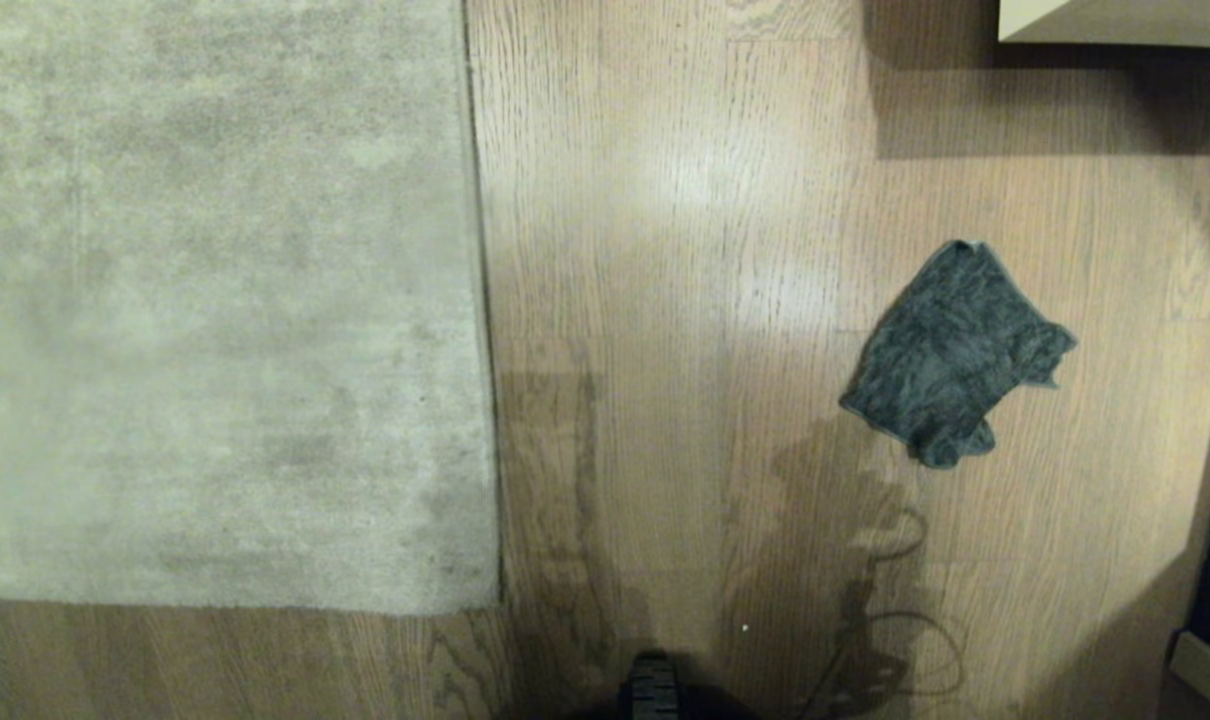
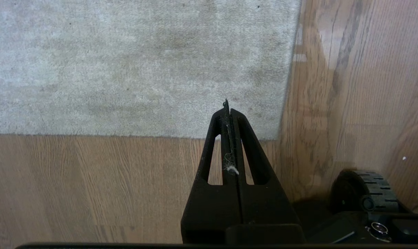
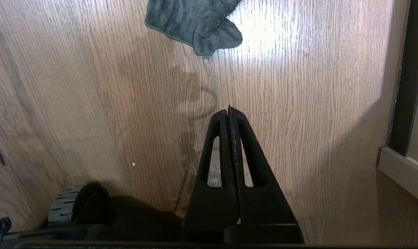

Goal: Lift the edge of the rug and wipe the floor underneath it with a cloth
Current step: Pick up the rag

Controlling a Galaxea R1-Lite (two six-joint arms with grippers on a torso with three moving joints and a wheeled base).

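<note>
The floor of light brown wood-grain planks takes up most of the head view, with a sheen of reflected light near its middle. The rug, pale beige-grey with darker mottled patches, lies flat on it, its corner toward the robot and bare planks showing along two of its edges. No part of its edge is raised.

A pale piece of furniture stands on the far side of the floor from the robot, well apart from the rug. A pale skirting board runs along the floor on the side away from the rug.

The cloth, a dark grey-teal fuzzy rag, lies crumpled on bare planks well apart from the rug, beyond that rug's long edge; nothing touches it.

A black ribbed wheel of the robot's base rests on the floor just beside the rug's corner.

The left tool hangs above the rug's corner, its two black fingers pressed together with nothing between them but a wisp of pale lint. The right tool hangs over bare floor, near the cloth but not touching it, its fingers likewise closed on nothing.
</note>
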